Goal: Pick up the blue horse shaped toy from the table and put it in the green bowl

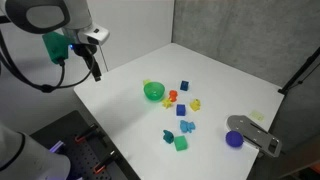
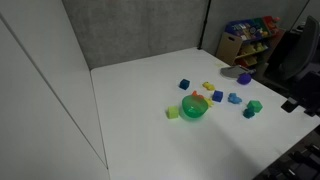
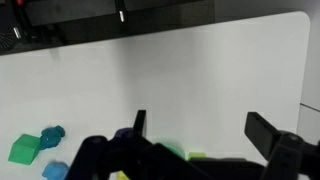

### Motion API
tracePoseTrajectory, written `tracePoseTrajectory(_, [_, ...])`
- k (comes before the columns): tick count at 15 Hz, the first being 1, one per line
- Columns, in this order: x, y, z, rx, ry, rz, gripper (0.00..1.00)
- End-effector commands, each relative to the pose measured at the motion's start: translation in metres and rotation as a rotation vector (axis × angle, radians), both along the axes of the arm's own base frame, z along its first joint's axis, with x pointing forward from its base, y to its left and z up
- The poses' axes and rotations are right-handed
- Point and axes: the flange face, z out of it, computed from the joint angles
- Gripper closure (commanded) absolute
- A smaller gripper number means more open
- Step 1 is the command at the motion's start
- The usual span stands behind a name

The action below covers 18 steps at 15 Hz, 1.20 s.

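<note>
The green bowl [image 1: 153, 91] [image 2: 194, 109] stands near the middle of the white table, among small toys. The blue horse shaped toy seems to be the lumpy blue piece [image 1: 185, 126] beside the green cube [image 1: 181, 143]. In the wrist view it shows at the lower left [image 3: 52, 135], next to the cube [image 3: 23, 150]. It is too small to be sure of its shape. My gripper [image 1: 96, 68] [image 3: 200, 125] is open and empty. It hangs high over my side of the table, well away from the bowl and the toys.
Other blue blocks [image 1: 184, 86] [image 1: 188, 126], a yellow piece [image 1: 195, 103] and a red-orange piece [image 1: 170, 98] lie around the bowl. A dark-blue ball [image 1: 234, 139] and a grey object [image 1: 255, 135] sit near the table's right edge. A grey wall stands behind.
</note>
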Motion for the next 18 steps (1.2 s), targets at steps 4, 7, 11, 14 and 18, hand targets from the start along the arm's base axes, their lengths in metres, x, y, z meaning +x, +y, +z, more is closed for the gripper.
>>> tracePoseTrajectory(4, [0.000, 0.000, 0.001, 0.000, 0.001, 0.000, 0.00])
tracePoseTrajectory(7, [0.000, 0.000, 0.001, 0.000, 0.001, 0.000, 0.00])
tracePoseTrajectory(11, [0.013, -0.002, -0.001, -0.003, 0.001, -0.007, 0.00])
tracePoseTrajectory(14, [0.039, -0.006, -0.004, -0.008, 0.002, -0.024, 0.00])
tracePoseTrajectory(18, [0.086, -0.014, -0.015, -0.024, -0.006, -0.051, 0.00])
